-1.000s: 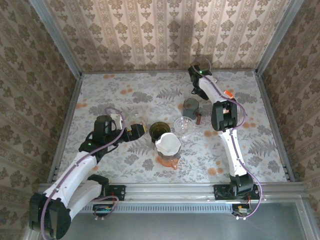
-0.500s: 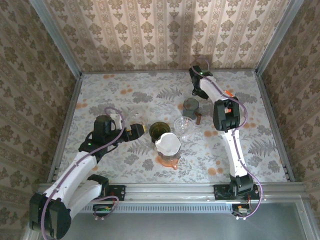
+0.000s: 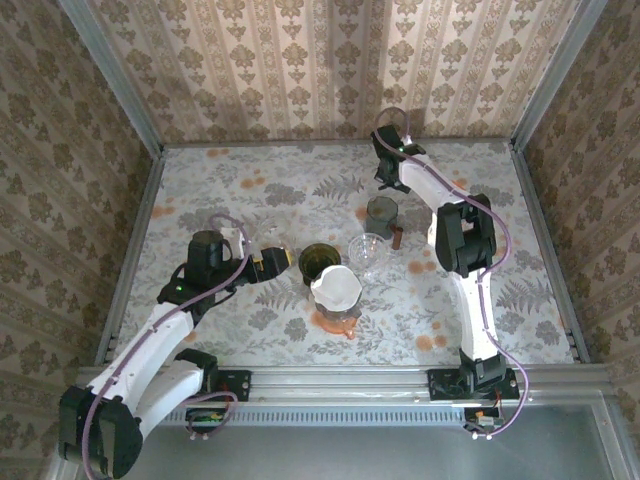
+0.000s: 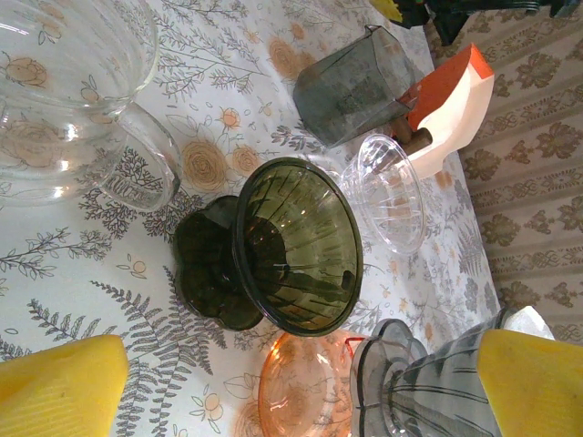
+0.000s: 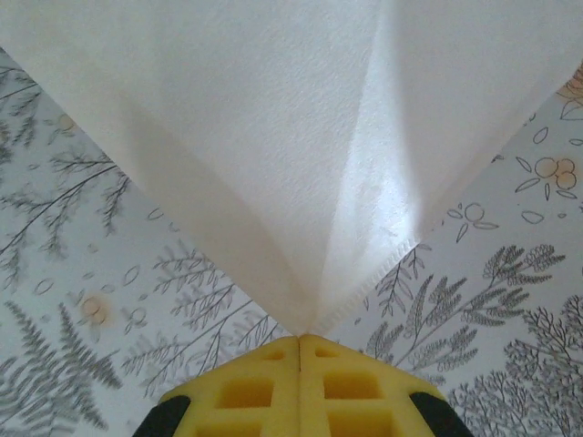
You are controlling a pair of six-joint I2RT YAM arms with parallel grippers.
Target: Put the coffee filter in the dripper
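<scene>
My right gripper [image 5: 299,339] is shut on the pointed tip of a white paper coffee filter [image 5: 273,137], which fans out over the flowered table. That gripper [image 3: 385,172] is at the back of the table, behind the grey container. A dark green glass dripper [image 3: 320,262] [image 4: 296,246] stands at mid table. My left gripper [image 3: 275,262] [image 4: 301,382] is open just left of it, holding nothing.
A grey dripper [image 3: 338,305] [image 4: 428,387] with another white filter [image 3: 337,288] in it stands near an orange glass piece [image 4: 301,396]. A clear dripper [image 3: 370,255] and a grey container [image 3: 382,210] stand behind. A clear glass jug [image 4: 64,100] is at the left.
My right gripper has closed on the filter's tip and shifted slightly toward the back left, and its elbow swung right. The left arm has stayed put.
</scene>
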